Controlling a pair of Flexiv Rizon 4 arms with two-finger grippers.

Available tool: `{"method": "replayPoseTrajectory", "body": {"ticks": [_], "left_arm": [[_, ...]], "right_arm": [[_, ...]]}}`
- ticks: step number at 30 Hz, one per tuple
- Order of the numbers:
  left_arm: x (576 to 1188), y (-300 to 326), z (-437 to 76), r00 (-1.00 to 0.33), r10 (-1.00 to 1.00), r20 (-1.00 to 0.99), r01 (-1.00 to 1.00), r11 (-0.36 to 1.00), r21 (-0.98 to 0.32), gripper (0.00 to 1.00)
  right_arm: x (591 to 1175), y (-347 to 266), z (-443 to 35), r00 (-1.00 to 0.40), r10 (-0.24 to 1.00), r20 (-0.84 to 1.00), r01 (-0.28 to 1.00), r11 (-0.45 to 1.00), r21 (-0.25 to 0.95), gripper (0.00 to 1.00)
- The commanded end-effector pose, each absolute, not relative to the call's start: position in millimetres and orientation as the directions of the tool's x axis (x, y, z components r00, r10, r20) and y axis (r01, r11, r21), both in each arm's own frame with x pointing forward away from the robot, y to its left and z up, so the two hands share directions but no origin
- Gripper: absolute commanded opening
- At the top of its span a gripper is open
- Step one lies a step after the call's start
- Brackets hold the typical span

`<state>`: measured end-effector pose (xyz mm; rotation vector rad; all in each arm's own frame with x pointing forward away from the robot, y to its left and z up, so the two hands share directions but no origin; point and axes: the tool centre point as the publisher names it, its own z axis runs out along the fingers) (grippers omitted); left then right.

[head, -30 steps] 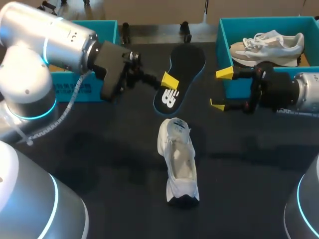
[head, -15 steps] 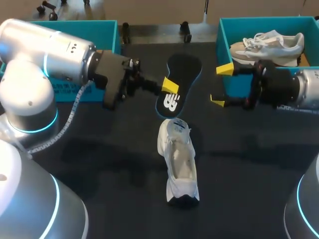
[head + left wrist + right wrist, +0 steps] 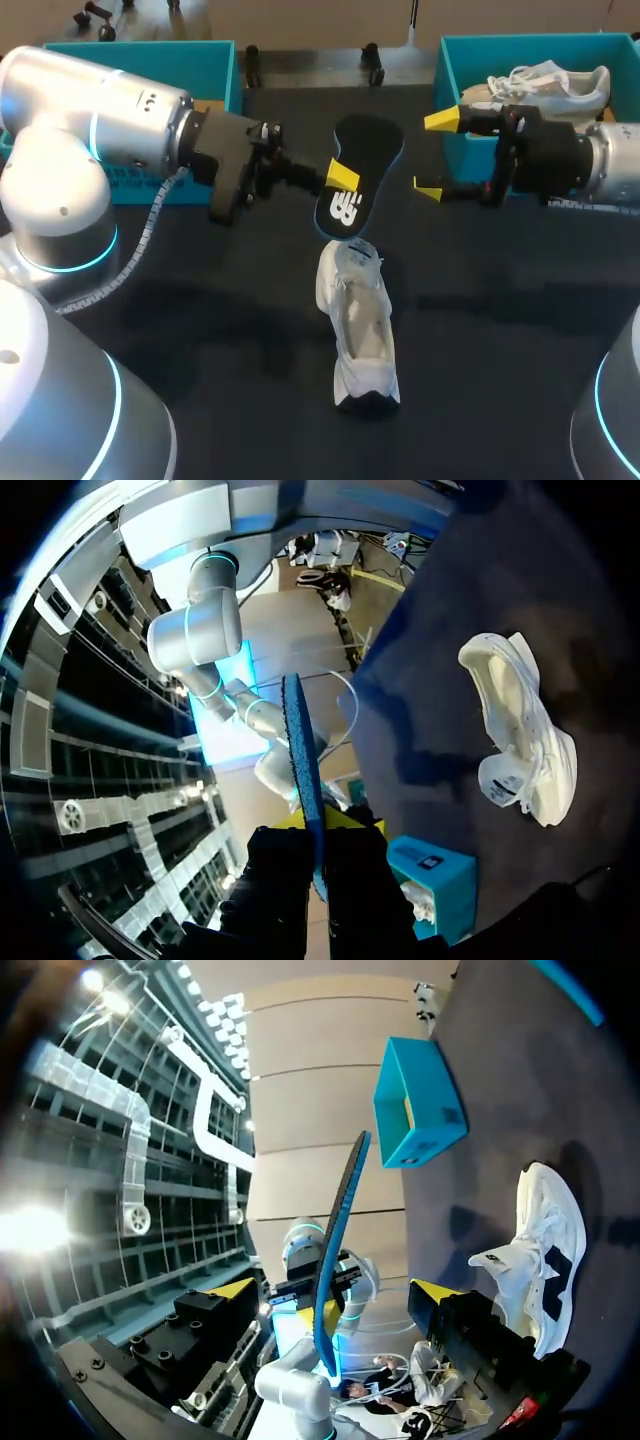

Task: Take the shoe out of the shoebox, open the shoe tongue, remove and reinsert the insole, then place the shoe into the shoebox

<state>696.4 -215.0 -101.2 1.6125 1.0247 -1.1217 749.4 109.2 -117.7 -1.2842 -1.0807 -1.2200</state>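
Note:
A black insole (image 3: 368, 140) with a blue edge hangs tilted above the table, my left gripper (image 3: 340, 180) shut on its side. In the left wrist view the insole (image 3: 298, 750) stands edge-on out of that gripper (image 3: 320, 828). A white shoe (image 3: 358, 320) lies on the dark table just below the insole, also seen in the left wrist view (image 3: 520, 730). My right gripper (image 3: 432, 155) is open to the right of the insole, a small gap away. From the right wrist the insole (image 3: 340, 1230) stands ahead of my open right gripper (image 3: 335, 1290), the shoe (image 3: 535, 1250) off to one side.
A teal shoebox (image 3: 441, 100) at the back right holds a second pale shoe (image 3: 550, 85), partly behind my right arm. Another teal box (image 3: 215, 60) stands at the back left behind my left arm. Dark table (image 3: 220, 330) spreads around the shoe.
My left arm has kept the insole in about the same place. My right gripper has shifted left and slightly back, closer to the insole, staying open.

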Motion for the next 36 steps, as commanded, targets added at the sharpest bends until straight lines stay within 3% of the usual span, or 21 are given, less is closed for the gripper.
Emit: {"method": "replayPoseTrajectory", "body": {"ticks": [1,10,14,17,22,29,31,36], "left_arm": [[697,-216,-102,0.249,0.133,-0.959,0.943,-0.258,0.209,0.00],[697,-216,-102,0.249,0.133,-0.959,0.943,-0.258,0.209,0.00],[697,-216,-102,0.249,0.133,-0.959,0.943,-0.258,0.209,0.00],[697,-216,-102,0.249,0.133,-0.959,0.943,-0.258,0.209,0.00],[697,-216,-102,0.249,0.133,-0.959,0.943,-0.258,0.209,0.00],[697,-216,-102,0.249,0.133,-0.959,0.943,-0.258,0.209,0.00],[697,-216,-102,0.249,0.133,-0.959,0.943,-0.258,0.209,0.00],[697,-216,-102,0.249,0.133,-0.959,0.943,-0.258,0.209,0.00]], "right_arm": [[759,119,-121,0.108,-0.034,0.994,0.992,-0.068,-0.110,1.00],[765,133,-121,0.151,-0.012,0.988,0.986,-0.069,-0.152,1.00],[764,136,-116,0.152,-0.009,0.988,0.986,-0.066,-0.152,0.87],[762,141,-111,0.143,-0.009,0.990,0.989,-0.047,-0.144,0.85],[759,146,-105,0.142,0.012,0.990,0.989,-0.045,-0.142,0.74],[748,151,-99,0.164,0.017,0.986,0.984,-0.070,-0.163,0.78],[746,153,-98,0.175,0.014,0.984,0.982,-0.070,-0.174,0.85],[742,157,-97,0.193,0.012,0.981,0.979,-0.066,-0.191,0.81]]}}
